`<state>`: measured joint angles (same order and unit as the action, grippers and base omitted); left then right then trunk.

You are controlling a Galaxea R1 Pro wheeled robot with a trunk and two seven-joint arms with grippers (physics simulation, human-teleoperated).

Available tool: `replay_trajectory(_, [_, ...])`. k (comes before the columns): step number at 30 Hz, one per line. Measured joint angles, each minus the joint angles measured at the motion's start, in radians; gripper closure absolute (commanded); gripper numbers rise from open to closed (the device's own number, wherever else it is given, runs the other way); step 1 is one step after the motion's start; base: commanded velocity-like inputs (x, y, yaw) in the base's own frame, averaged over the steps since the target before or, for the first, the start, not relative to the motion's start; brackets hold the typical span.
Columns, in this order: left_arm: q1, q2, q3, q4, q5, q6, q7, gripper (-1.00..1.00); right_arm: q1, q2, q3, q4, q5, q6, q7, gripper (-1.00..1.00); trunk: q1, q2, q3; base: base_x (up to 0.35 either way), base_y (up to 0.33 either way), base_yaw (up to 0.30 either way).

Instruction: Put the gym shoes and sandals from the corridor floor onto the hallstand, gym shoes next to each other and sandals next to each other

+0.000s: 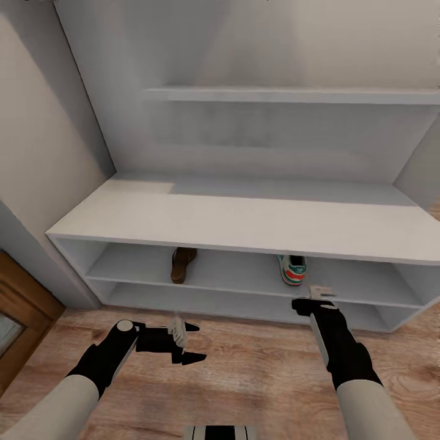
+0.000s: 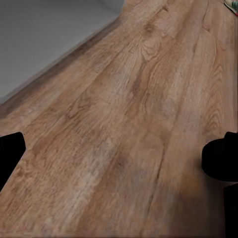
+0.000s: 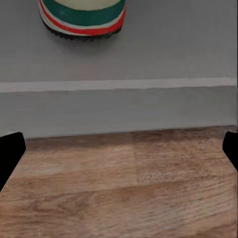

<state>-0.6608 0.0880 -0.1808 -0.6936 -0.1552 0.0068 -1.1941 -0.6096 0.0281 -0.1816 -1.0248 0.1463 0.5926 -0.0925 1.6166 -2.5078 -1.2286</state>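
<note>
You face the wide, low, light-grey hallstand, with its flat top bare and a grey wall shelf mounted above it at twelve o'clock. On the upper open shelf row, one flat dark brown sandal lies toward eleven o'clock from your arms, partly tucked under the top board. Well apart from it, toward one o'clock on the same shelf row, sits one white lace-up gym shoe with green stripes and a red-orange accent, pointing out at you.

Your left pincer hangs over the light brown wood-grain corridor floor at about nine o'clock of the picture's lower middle, turned sideways. Its two dark fingers stand spread, with nothing between them; in the left wrist view you see only planks between the tips, the grey base of the stand along one edge, and a sliver of a shoe at the far corner, too small to tell more.

Your right pincer reaches toward the front of the stand, just below the gym shoe. In the right wrist view its fingertips sit at the two edges, wide apart and empty, with the shelf lip and the shoe's striped sole straight ahead. The pincer does not touch the shoe.
</note>
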Motion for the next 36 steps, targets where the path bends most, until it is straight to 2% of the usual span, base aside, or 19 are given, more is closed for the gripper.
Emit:
replay_trajectory(25, [0.000, 0.005, 0.003, -0.001, 0.001, 0.000, 0.000, -1.00, 0.013, 0.000, -0.005, 0.000, -0.006, 0.000, 0.007, -1.00, 0.000, 0.000, 0.000, -0.321, 0.000, 0.000])
replay_trajectory(36, [0.000, 0.004, 0.003, -0.001, 0.002, 0.000, 0.003, -1.00, 0.014, 0.000, -0.004, -0.007, -0.005, 0.000, 0.008, -1.00, -0.001, 0.000, 0.000, -0.023, 0.000, -0.037])
